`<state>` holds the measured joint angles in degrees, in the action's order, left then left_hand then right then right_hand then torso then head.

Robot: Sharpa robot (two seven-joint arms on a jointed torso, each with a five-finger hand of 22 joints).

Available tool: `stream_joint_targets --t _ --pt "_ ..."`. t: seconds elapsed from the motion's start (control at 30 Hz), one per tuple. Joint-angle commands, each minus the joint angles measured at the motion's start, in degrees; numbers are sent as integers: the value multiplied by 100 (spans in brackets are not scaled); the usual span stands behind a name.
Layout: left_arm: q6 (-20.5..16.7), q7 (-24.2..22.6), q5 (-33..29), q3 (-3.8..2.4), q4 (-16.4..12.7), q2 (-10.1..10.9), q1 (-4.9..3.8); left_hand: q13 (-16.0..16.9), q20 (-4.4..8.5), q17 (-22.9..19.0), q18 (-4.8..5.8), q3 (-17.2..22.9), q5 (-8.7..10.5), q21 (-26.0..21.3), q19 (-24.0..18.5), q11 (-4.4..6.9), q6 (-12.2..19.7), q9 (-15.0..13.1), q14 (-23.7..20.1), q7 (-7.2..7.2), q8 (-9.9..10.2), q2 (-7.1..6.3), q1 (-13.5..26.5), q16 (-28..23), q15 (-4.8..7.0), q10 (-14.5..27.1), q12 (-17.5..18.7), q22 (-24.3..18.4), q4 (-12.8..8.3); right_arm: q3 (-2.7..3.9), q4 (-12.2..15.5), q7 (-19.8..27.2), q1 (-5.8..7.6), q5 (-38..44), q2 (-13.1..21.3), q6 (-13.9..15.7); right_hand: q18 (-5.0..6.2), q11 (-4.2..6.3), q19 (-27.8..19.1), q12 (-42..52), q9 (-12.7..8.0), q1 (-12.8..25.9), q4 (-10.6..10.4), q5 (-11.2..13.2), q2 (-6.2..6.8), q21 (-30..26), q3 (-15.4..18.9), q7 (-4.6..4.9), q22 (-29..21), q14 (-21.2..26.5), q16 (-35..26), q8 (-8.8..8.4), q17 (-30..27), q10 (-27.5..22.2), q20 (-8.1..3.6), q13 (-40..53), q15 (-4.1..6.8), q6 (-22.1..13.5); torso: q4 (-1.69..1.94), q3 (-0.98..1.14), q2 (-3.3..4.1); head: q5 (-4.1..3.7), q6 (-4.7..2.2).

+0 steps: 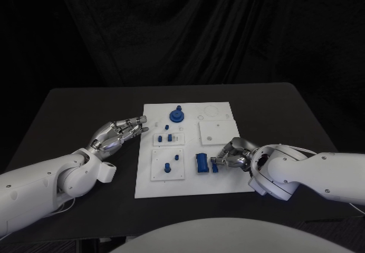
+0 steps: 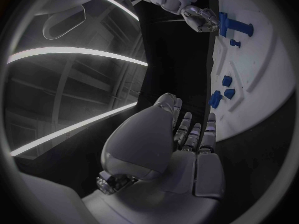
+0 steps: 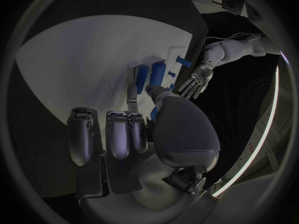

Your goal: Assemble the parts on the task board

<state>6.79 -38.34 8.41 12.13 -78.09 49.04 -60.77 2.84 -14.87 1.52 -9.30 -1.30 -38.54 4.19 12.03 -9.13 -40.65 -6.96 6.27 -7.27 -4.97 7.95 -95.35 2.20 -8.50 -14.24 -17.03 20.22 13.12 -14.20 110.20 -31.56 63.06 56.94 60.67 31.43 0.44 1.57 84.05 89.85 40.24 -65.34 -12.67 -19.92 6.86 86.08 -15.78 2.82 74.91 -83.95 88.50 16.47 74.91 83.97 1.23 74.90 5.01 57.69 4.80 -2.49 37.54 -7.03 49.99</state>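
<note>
The white task board (image 1: pixel 220 182) lies mid-table. A blue round part with a peg (image 1: pixel 178 115) stands at its far end, and small blue pieces (image 1: pixel 164 138) sit in the middle-left plates. A larger blue block (image 1: pixel 201 162) stands near the front. My right hand (image 1: pixel 232 155) is beside that block, thumb and a finger closed just above a small blue part (image 1: pixel 215 168); the right wrist view shows blue (image 3: pixel 154 113) under the thumb and the block (image 3: pixel 142 77) just beyond. My left hand (image 1: pixel 119 134) hovers off the board's left edge, fingers apart and holding nothing.
Two more small blue pegs (image 1: pixel 167 167) stand in the front-left plate. A bare white square plate (image 1: pixel 217 132) lies on the board's right half. Black tabletop (image 1: pixel 84 113) surrounds the board. In the left wrist view, the board (image 2: pixel 261 74) lies past my left hand (image 2: pixel 181 149).
</note>
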Motion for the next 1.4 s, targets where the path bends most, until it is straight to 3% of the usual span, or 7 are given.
stream_joint_targets --t 0.03,0.43,0.9,1.13,1.3,1.33,1.4 --pt "87 -34 -28 -5 -4 -15 11 7 6 5 -56 28 -22 23 44 -43 3 9 17 -44 35 8 -56 36 -35 -5 -16 5 9 0 -5 -104 1 219 -1 -101 76 -46 384 15 -11 104 -55 223 -7 -28 140 22 1349 -519 -35 -44 1068 603 41 1510 -33 -33 -1 -1 -1 6 1" --pt "101 -24 -28 -5 2 -10 25 7 6 5 -56 28 -22 23 44 -43 3 9 17 -44 35 8 -56 36 -35 -5 -16 5 9 0 25 -41 0 507 62 121 83 -64 374 15 14 297 -365 837 -41 -52 601 39 1340 -514 -44 0 1042 603 61 1510 -49 -102 -1 -2 -4 13 1" --pt "78 -32 -28 -5 -20 30 43 6 -4 6 -61 40 -22 28 52 -43 2 9 20 -46 34 7 -60 40 -39 -1 -12 9 8 -3 244 681 -3 1018 401 335 88 -85 362 15 173 -292 -326 648 -52 -75 747 63 1333 -511 -47 308 1030 603 72 1510 -65 -406 -1 1 -4 29 1" --pt "63 -45 -28 -5 -41 57 45 6 -4 6 -61 40 -22 28 52 -43 2 9 20 -46 34 7 -60 40 -39 -1 -12 9 8 -7 306 550 -59 1180 525 -40 88 -67 361 15 413 -361 -397 954 -12 -77 941 37 1333 -510 -46 750 1029 603 70 1510 -56 -511 0 0 -3 45 1" --pt "56 -42 -28 -5 -50 68 46 8 -10 7 -64 48 -24 32 58 -46 -2 9 26 -46 31 4 -62 45 -41 -9 -20 12 8 -8 312 468 -102 1214 557 -253 84 4 370 15 788 -327 -410 1188 24 -62 1049 -45 1340 -515 -37 1321 1049 603 23 1510 0 -575 -6 2 -5 52 1" --pt "54 -41 -27 -5 -51 69 46 8 -10 7 -64 48 -24 32 58 -46 -2 9 26 -46 31 4 -62 45 -41 -9 -20 12 8 -8 311 456 -111 1219 560 -294 85 59 371 15 1068 -262 -427 1346 42 -62 1075 -100 1340 -514 -38 1700 1047 603 -18 1510 41 -657 -5 3 -4 53 1" --pt "50 -41 -27 -5 -54 71 46 8 -10 7 -64 48 -24 32 58 -46 -2 9 26 -46 31 4 -62 45 -41 -9 -20 12 8 -8 304 437 -122 1224 557 -358 89 86 364 15 1217 -176 -422 1519 90 -77 1099 -136 1334 -511 -46 1919 1028 603 -43 1510 65 -698 1 1 -1 45 1"
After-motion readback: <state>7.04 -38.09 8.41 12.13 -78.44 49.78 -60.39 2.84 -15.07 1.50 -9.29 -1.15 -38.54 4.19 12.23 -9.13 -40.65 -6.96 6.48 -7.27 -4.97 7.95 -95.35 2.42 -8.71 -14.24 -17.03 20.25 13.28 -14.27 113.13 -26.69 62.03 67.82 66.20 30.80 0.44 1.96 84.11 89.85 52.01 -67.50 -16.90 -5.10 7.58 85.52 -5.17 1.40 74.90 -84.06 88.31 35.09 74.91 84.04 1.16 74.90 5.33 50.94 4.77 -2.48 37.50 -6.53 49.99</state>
